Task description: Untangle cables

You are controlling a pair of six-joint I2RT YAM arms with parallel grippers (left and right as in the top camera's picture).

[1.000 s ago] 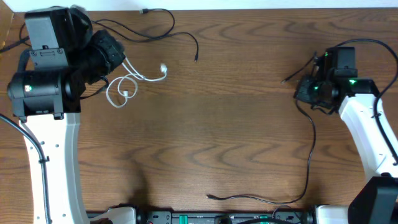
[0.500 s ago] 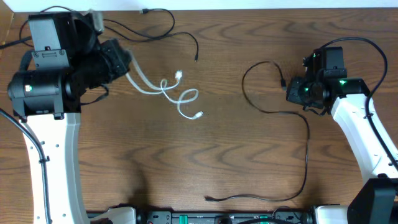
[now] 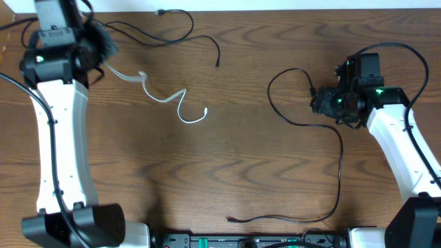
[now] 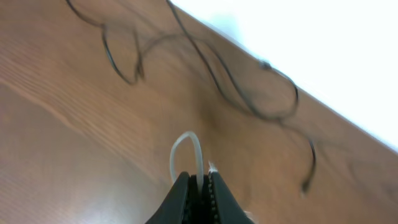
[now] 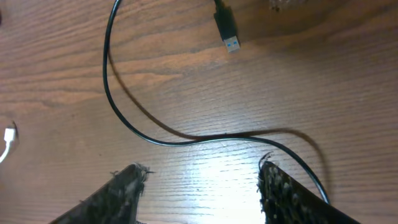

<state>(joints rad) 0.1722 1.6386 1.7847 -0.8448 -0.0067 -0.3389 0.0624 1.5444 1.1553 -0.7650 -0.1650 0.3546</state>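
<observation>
A: White cable point(image 3: 165, 100), where?

B: Far-left part of the table point(image 3: 241, 172). One end is pinched in the left claw point(image 4: 198, 190), jaws fully closed on a small loop of it. From there it snakes right and toward the near side. The free plug lies left of centre.

A: Long axis?

B: Diagonal, far-left to nearer-right, two loose curves. The left arm is nearer by far. The right arm is well apart from it.

A: Touching the black ones?

B: The far black cable point(image 3: 218, 54) runs along the far edge, just beyond it. They look apart wherever the overhead shows both. Right at the claw I can't tell, the arm hides it.

A: Right side?

B: The right black cable point(image 3: 341, 172) makes an open loop left of the right claw point(image 5: 202, 193). Then a long run toward the near edge, tail turning left. Its USB plug point(image 5: 227, 28) lies just past the claw.

A: Right claw state?

B: Jaws standing wide, nothing between them. The cable crosses the wood just ahead of the fingertips, partly arched off it, not touched.

A: Call on the next move?

B: My guess: all three look mostly separated. The white one wants laying straight, clear of the far black cable. So the pull should go left, toward the table's left edge. Risk is dragging it far-left into that black one.
</observation>
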